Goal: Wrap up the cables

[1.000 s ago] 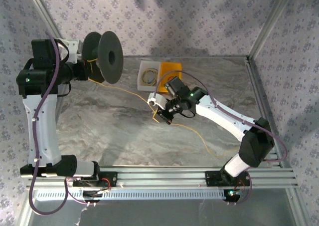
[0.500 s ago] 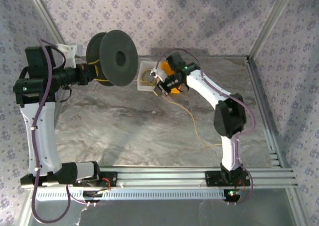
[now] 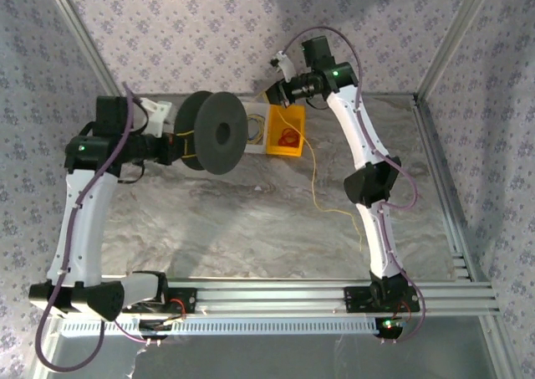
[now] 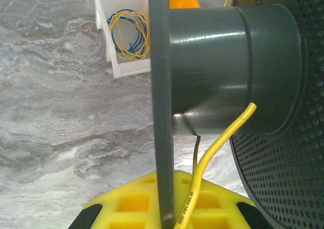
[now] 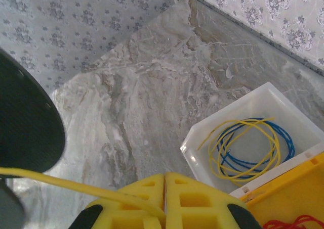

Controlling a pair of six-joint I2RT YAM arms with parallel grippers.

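Cable [image 3: 313,174] ran from your right gripper [image 3: 278,86], above the table's [image 3: 251,220] far edge, down to mid-table. At the left wrist, your left gripper [image 4: 169,211] pinched the spool [image 4: 212,67] flange. At the right wrist, closed pads [image 5: 197,203] pinched the cable.

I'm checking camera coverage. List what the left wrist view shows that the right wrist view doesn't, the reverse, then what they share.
Left wrist, not right: the spool's hub with the cord ending at it. Right wrist, not left: the papered wall, a red cable in the orange bin. Shared: the white tray holding yellow and blue coils, the marble table, the cord, a spool flange.
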